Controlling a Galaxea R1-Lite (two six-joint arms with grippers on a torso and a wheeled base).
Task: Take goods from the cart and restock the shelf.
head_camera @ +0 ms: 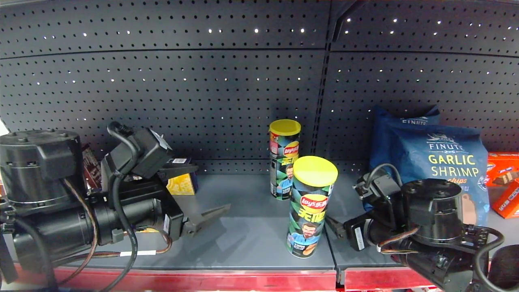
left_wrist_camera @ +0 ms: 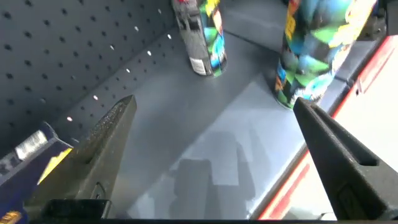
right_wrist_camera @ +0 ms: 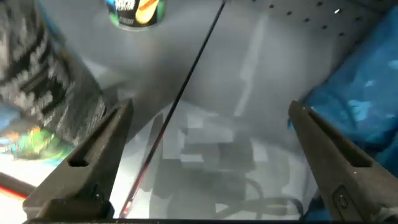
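Observation:
Two chip cans with yellow lids stand on the grey shelf (head_camera: 251, 235). The front can (head_camera: 310, 207) is near the shelf's edge, and the back can (head_camera: 284, 158) is close to the pegboard. My left gripper (head_camera: 213, 186) hovers open over the shelf to the left of the cans, holding nothing. In the left wrist view, the left gripper (left_wrist_camera: 214, 102) points toward the back can (left_wrist_camera: 202, 37) and the front can (left_wrist_camera: 311, 50). My right gripper (head_camera: 344, 211) is open and empty, just right of the front can. From the right wrist, the right gripper (right_wrist_camera: 210, 109) has the front can (right_wrist_camera: 37, 93) beside it.
Blue garlic shrimp chip bags (head_camera: 438, 162) stand at the right of the shelf, with orange boxes (head_camera: 505, 182) beyond them. A yellow and blue box (head_camera: 182, 182) sits behind my left gripper. A red strip (head_camera: 202, 278) runs along the shelf's front edge. Pegboard (head_camera: 202, 93) backs the shelf.

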